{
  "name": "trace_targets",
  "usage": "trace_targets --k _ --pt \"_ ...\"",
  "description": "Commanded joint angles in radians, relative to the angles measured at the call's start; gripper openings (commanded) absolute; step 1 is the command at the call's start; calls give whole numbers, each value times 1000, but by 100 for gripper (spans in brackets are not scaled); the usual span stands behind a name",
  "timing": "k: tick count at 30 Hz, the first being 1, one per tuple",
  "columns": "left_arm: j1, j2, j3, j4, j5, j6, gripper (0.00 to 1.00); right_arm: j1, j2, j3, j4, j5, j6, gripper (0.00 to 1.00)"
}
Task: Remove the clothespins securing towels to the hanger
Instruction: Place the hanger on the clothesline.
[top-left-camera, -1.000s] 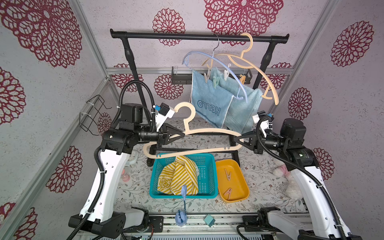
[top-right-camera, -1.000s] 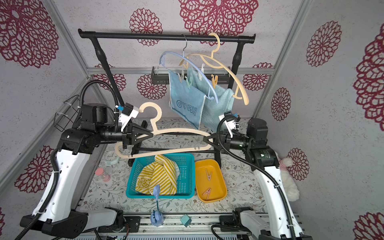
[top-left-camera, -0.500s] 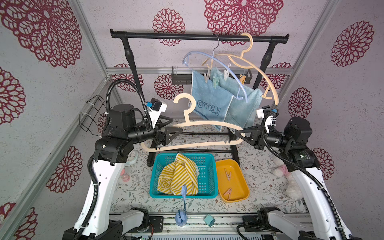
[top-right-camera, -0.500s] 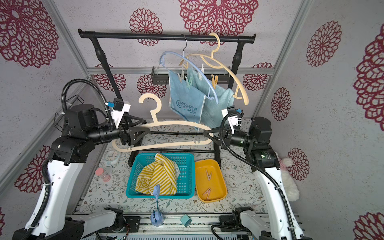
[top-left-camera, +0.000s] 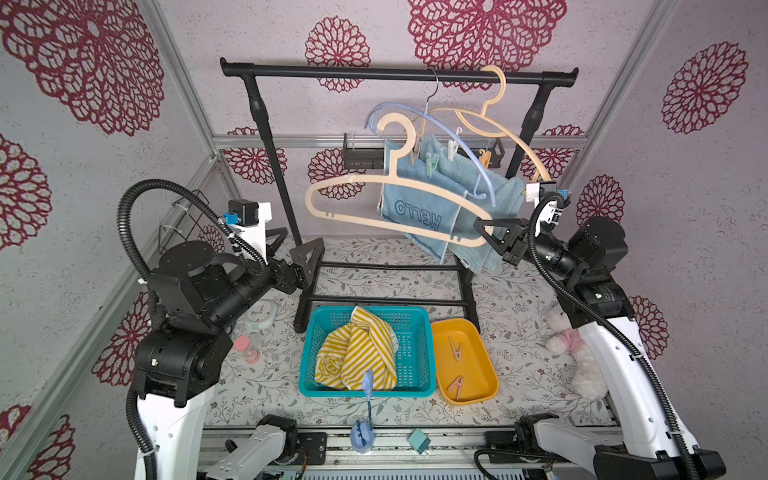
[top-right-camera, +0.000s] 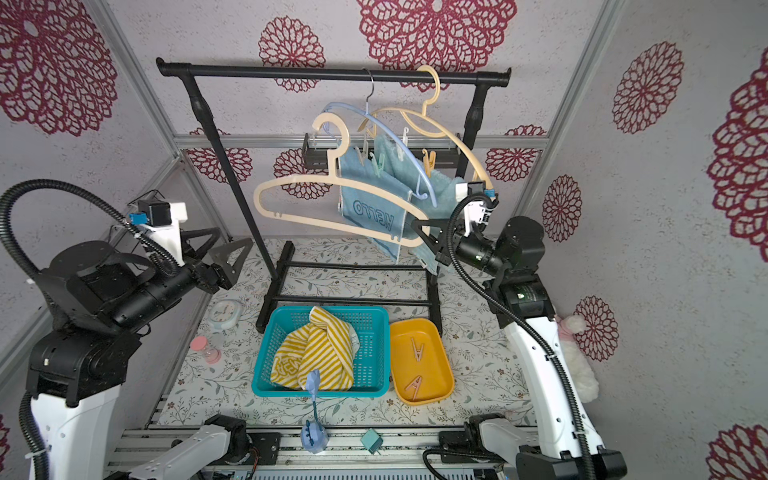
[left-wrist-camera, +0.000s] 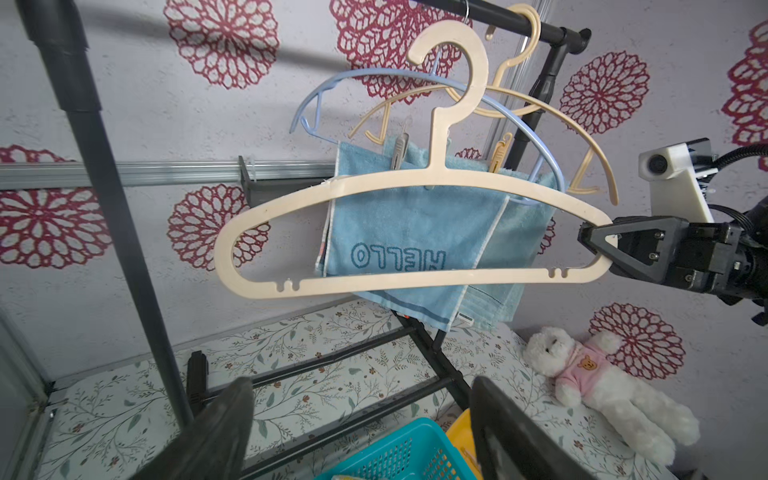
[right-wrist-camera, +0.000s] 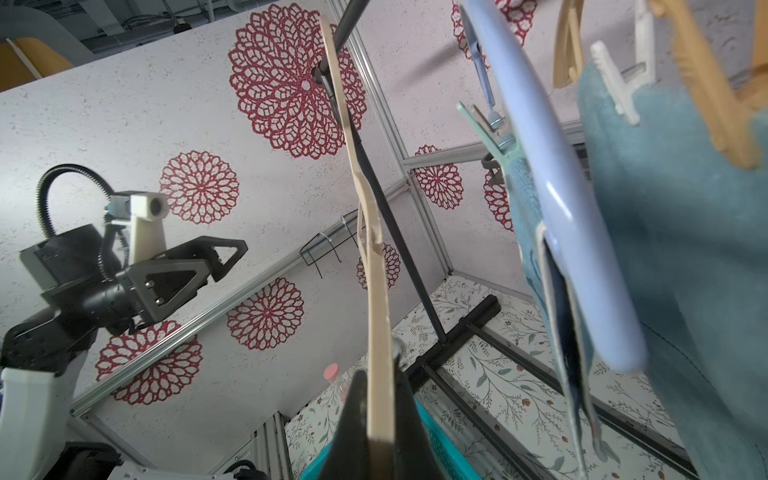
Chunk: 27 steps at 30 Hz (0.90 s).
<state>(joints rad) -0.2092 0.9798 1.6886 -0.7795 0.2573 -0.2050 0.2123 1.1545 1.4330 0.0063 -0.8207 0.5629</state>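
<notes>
My right gripper (top-left-camera: 484, 232) is shut on the right end of a bare beige hanger (top-left-camera: 353, 179), holding it in the air in front of the rack; the right wrist view shows the jaws pinching its edge (right-wrist-camera: 374, 270). My left gripper (top-left-camera: 304, 235) stands open and empty, at the left and apart from the hanger. Behind it hang the HELLO towel (top-left-camera: 415, 208) and a plain blue towel (top-left-camera: 503, 199), pegged with mint (top-left-camera: 432, 163), white (top-left-camera: 451, 147) and orange-yellow (top-left-camera: 484, 157) clothespins. The yellow striped towel (top-left-camera: 357, 353) lies in the teal basket (top-left-camera: 365, 309). Two clothespins (top-left-camera: 456, 349) lie in the orange tray (top-left-camera: 486, 386).
The black rack's rail (top-left-camera: 374, 71) carries a blue hanger (top-left-camera: 457, 137) and another beige hanger (top-left-camera: 511, 133). On the floral mat are a plush toy (top-left-camera: 577, 357), a small clock (top-left-camera: 261, 313) and a pink-lidded jar (top-left-camera: 245, 349). A wire holder (top-left-camera: 183, 216) hangs on the left wall.
My left gripper has opened, let go of the beige hanger and drawn back up and to the left. My right gripper has lifted the hanger up.
</notes>
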Motion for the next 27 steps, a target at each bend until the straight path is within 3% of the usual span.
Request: trace_targets --k 1,5,12,27 --pt "1 -28 -38 -10 -64 -40 82 79 0 72 49 153 -68 0" --pt "1 -56 -82 18 -66 -55 82 185 9 95 45 287 -148 0" --pt "1 -61 -104 38 -55 -68 81 281 -14 86 88 504 -217 0" --pt "2 -76 -154 93 -20 -78 81 358 88 191 140 667 -264 0"
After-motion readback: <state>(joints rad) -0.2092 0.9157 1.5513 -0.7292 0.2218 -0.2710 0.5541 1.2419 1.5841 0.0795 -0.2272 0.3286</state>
